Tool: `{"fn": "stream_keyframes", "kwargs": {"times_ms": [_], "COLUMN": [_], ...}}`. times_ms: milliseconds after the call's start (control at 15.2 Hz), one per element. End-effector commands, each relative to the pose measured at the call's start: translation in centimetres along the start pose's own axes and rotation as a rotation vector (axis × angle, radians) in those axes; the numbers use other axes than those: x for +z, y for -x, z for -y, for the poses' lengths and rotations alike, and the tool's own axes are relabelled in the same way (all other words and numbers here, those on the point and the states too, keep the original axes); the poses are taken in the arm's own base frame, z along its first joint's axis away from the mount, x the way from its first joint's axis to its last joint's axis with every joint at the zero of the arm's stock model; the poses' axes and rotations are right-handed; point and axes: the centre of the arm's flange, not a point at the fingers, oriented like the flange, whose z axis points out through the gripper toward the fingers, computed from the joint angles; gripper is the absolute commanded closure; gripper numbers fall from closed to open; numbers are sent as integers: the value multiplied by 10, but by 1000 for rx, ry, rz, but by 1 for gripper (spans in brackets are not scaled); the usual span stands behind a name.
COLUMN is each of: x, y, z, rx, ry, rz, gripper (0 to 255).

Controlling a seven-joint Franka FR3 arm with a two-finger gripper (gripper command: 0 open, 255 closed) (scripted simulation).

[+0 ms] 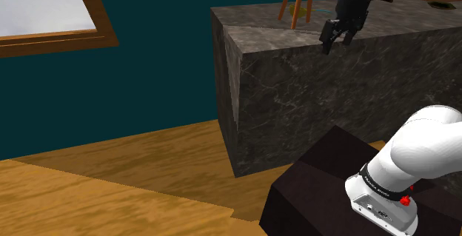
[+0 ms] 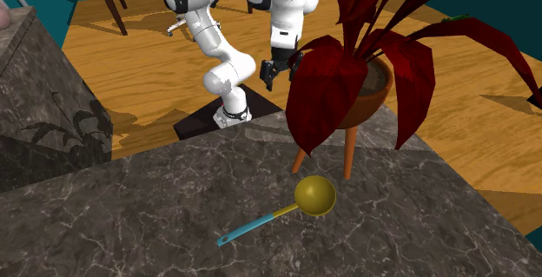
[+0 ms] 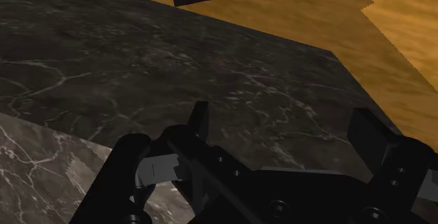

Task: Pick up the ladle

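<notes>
The ladle [image 2: 295,204], with a golden bowl and a teal handle, lies flat on the dark marble surface [image 2: 156,206], just beside the legs of the wooden stand holding a red-leaved potted plant [image 2: 365,84]. The black fingers [image 1: 326,42] hang spread apart over the surface's edge (nothing between them), well apart from the ladle.
</notes>
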Motion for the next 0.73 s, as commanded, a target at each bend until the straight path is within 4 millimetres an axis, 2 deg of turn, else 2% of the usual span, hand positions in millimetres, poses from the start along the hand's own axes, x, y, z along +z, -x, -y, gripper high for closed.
{"fn": "stream_keyframes", "kwargs": {"times_ms": [0,330,660], "x": [0,4,8], "y": [0,-21,-53], "z": [0,-61,-118], "rx": [0,-191,-383], "ry": [0,-2,-5], "rz": [0,-31,-62], "gripper": [0,0,0]}}
